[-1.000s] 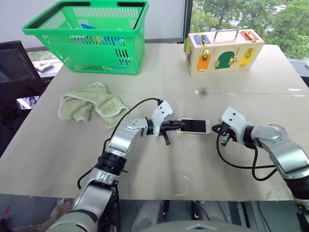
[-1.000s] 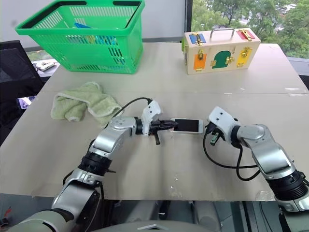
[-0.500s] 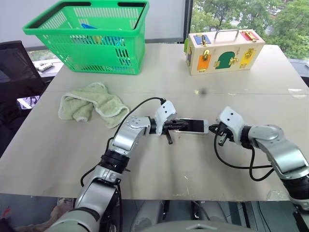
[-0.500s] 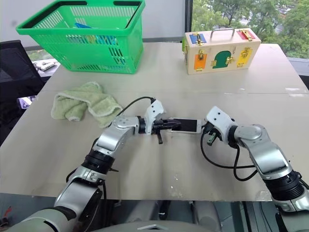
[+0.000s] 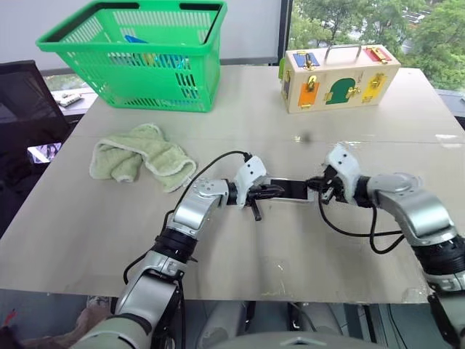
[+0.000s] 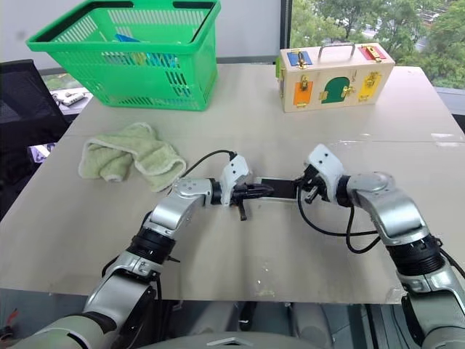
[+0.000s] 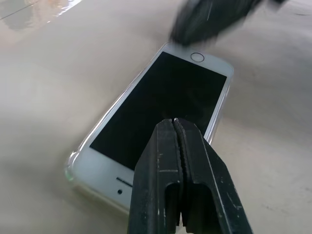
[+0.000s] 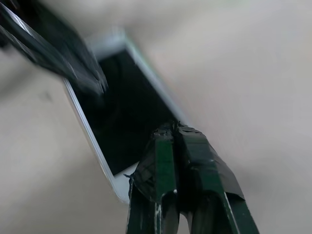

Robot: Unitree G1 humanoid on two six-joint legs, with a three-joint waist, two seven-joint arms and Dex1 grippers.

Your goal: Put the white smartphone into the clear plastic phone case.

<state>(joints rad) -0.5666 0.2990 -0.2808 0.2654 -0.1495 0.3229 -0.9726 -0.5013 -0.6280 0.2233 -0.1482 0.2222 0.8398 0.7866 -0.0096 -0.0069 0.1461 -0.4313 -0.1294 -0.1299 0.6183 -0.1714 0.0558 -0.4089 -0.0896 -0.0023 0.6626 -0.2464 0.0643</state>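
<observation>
The right gripper (image 5: 317, 190) has moved in toward the middle of the table since a second ago. Back then it sat a little away from the end of the white smartphone (image 5: 292, 190). Now its tip is right at that end, and the phone looks shorter in the head views because the gripper covers part of it. The left gripper (image 5: 270, 192) has moved slightly further in over the other end. The camera has shifted a tiny bit too.

Both grippers are pinched tight, with their two black fingers pressed together and nothing between them. In the left wrist view the closed fingers (image 7: 181, 165) hang over the speaker end of the phone's black screen. In the right wrist view the closed fingers (image 8: 175, 161) sit over the end nearest them.

The phone lies flat on the table (image 5: 218, 254), screen up, between the two grippers. A thin shiny rim of the clear plastic phone case (image 7: 72, 161) shows around the phone's corner, so the phone seems to lie in it.

There is lots of bare table in front of the phone and behind it. The green towel (image 5: 139, 154) is off to the left. The green basket (image 5: 134, 54) and the wooden box (image 5: 338, 76) sit far back, well apart from the phone.
</observation>
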